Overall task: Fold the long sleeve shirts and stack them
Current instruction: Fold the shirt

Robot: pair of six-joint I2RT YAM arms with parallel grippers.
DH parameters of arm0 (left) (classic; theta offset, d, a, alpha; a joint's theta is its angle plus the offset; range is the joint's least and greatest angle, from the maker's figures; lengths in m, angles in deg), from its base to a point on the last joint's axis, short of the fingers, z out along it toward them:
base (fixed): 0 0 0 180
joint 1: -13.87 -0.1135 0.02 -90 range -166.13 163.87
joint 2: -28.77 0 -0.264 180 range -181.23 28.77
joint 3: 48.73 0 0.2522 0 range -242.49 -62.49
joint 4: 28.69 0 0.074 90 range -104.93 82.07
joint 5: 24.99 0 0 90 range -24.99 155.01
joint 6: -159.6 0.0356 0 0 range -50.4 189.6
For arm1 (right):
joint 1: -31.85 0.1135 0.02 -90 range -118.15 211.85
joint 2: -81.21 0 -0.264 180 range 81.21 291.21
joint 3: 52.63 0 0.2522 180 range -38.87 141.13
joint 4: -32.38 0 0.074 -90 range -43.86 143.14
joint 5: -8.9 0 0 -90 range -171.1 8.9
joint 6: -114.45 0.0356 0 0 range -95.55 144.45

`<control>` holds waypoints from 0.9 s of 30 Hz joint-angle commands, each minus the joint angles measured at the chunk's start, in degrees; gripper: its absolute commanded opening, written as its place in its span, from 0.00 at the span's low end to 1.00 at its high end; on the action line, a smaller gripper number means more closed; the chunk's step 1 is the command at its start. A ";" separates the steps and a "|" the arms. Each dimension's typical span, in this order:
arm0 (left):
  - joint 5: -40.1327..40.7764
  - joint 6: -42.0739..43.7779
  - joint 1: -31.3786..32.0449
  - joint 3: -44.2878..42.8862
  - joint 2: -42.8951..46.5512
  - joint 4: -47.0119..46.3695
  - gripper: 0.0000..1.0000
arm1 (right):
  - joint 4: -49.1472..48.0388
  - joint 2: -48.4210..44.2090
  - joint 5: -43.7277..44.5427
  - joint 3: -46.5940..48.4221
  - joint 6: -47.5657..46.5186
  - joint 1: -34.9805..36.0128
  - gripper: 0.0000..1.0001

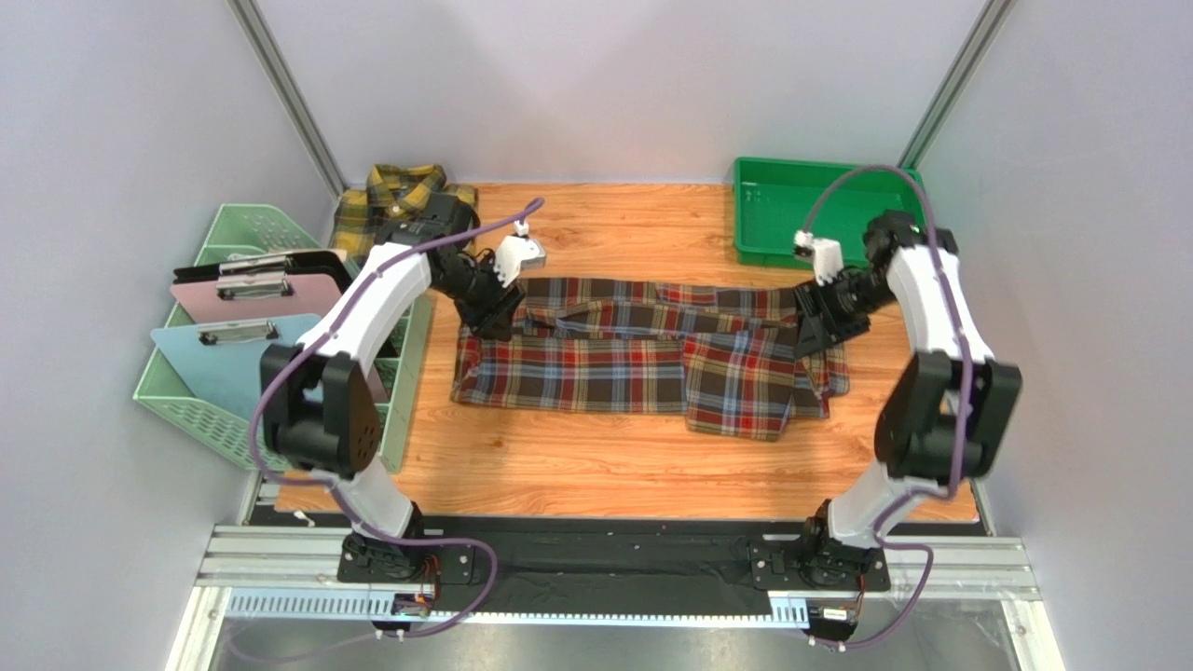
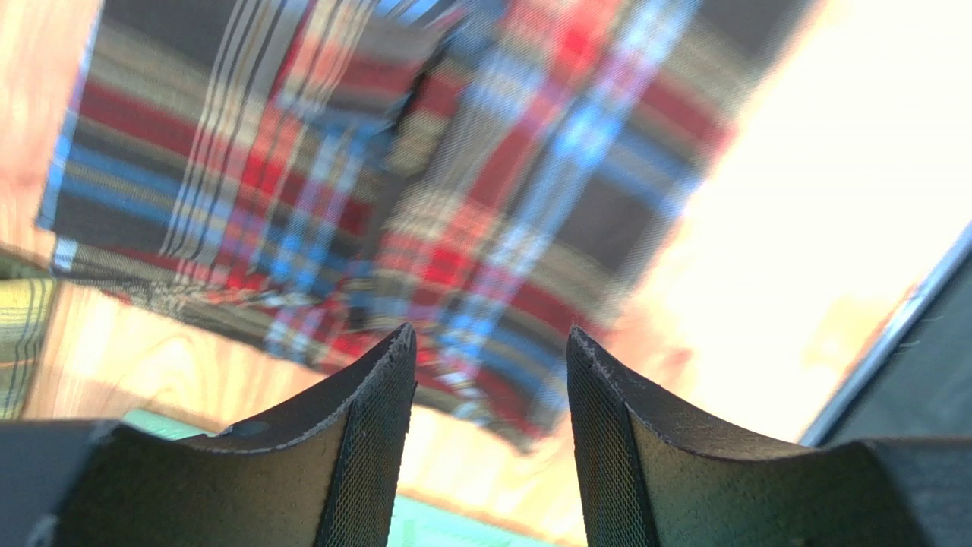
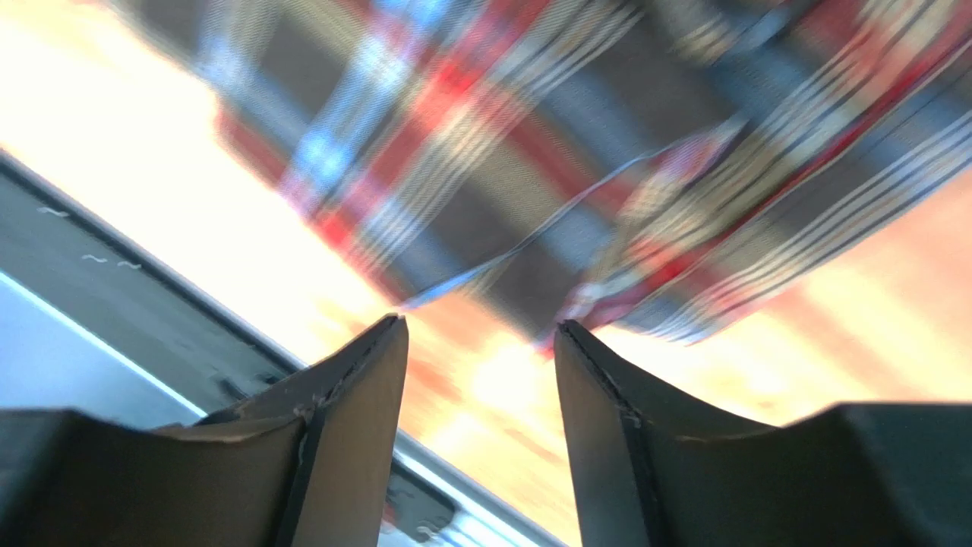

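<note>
Nearest the overhead camera, at 6 o'clock, a black mounting strip [image 1: 616, 562] carries both arms at the near edge of the wooden table [image 1: 616, 482]. At the table's centre the red, brown and navy plaid shirt [image 1: 630, 366] lies spread out, its long side running from 9 to 3 o'clock. The left gripper [image 1: 486, 311] is over its 10 o'clock corner and the right gripper [image 1: 817, 325] over its 2 o'clock corner. The yellow and dark plaid shirt [image 1: 396, 199] lies folded at 11 o'clock, a green tray [image 1: 784, 231] sits at 1 o'clock, and a pale green basket [image 1: 196, 406] holding a pink clipboard [image 1: 259, 291] and a blue clipboard [image 1: 210, 352] stands at 9 o'clock. In the left wrist view, the black fingers [image 2: 354, 456] stand parted with nothing between them, and the red shirt is blurred beyond at 12 o'clock. The right wrist view shows the same: fingers [image 3: 342, 445] apart, gripping nothing, with red plaid at 12 o'clock.
</note>
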 commanded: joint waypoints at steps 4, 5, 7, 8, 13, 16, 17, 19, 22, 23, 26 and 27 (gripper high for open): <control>-8.19 -8.15 8.74 12.14 11.39 -9.60 0.58 | -4.12 -13.60 -14.40 -22.54 15.53 -1.12 0.57; -8.44 -9.03 9.71 12.67 11.91 -9.96 0.57 | -4.90 -13.25 -15.27 -23.60 18.34 -1.29 0.55; -9.23 -12.70 9.72 13.90 12.27 -11.62 0.57 | -8.77 -12.81 -15.09 -24.56 23.18 -2.51 0.57; -9.59 -13.60 9.72 14.34 12.44 -12.07 0.57 | -9.56 -12.72 -15.63 -24.84 24.59 -3.05 0.58; -10.21 -16.33 9.72 16.19 12.97 -13.82 0.57 | -7.82 -7.90 -12.66 -23.35 22.77 -3.05 0.63; -9.24 -16.77 9.81 17.16 13.32 -15.84 0.57 | -6.67 -4.29 -9.05 -23.17 21.27 -3.14 0.62; -9.15 -16.69 9.81 17.33 13.24 -16.20 0.57 | -6.41 -3.68 -9.04 -23.17 21.09 -3.14 0.62; -9.50 -16.95 10.50 17.69 12.89 -18.04 0.56 | -6.49 -1.57 -8.52 -23.08 21.18 -2.96 0.61; -10.20 -16.51 14.79 18.39 12.10 -21.90 0.56 | -6.23 0.98 -8.43 -23.08 21.00 -2.87 0.58; -10.81 -16.77 16.03 18.56 11.66 -23.04 0.56 | -6.06 1.34 -8.77 -22.91 20.65 -2.87 0.57; -13.28 -20.54 21.31 18.13 7.54 -28.40 0.55 | -6.23 0.99 -11.32 -23.17 20.56 -2.88 0.57; -14.59 -24.29 22.71 18.13 6.39 -32.16 0.55 | -6.49 0.81 -11.94 -23.25 20.74 -2.96 0.56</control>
